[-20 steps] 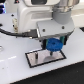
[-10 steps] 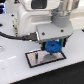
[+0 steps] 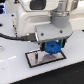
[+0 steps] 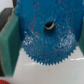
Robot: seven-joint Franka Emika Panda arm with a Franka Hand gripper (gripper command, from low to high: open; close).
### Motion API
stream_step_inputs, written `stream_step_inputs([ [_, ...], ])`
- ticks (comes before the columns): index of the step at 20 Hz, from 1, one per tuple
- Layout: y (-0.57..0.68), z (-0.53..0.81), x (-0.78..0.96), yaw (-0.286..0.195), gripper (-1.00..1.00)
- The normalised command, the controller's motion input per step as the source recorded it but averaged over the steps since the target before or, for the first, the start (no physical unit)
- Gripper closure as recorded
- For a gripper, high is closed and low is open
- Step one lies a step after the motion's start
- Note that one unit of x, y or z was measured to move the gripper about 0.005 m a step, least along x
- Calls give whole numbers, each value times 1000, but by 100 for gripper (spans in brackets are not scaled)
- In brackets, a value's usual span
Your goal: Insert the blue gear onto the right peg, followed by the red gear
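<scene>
The blue gear (image 3: pixel 52 48) is a toothed bright-blue disc held under my gripper (image 3: pixel 52 45), just above the black-framed grey plate (image 3: pixel 34 57) at its end toward the exterior view's right. In the wrist view the blue gear (image 4: pixel 46 35) fills most of the picture, with its dark hub hole in the middle. My gripper is shut on it, and both fingers show beside it. A sliver of the red gear (image 4: pixel 4 81) shows at the picture's edge. The peg toward the exterior view's left is in sight; the other is mostly hidden by the gear and the gripper.
The plate lies on a white table (image 3: pixel 15 70). The arm's white body (image 3: pixel 35 15) and a dark cable (image 3: pixel 12 36) stand behind the plate.
The gripper with the blue gear has shifted very slightly over the plate; otherwise little visible change.
</scene>
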Motion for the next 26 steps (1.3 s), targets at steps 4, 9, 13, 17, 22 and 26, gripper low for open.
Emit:
stream_step_inputs([
  [4,61,-99,220,0,100],
  [9,50,-173,192,0,100],
  [13,61,-152,187,0,100],
  [17,50,-146,150,0,100],
  [22,79,-28,86,0,-100],
  [26,154,306,1,0,-100],
])
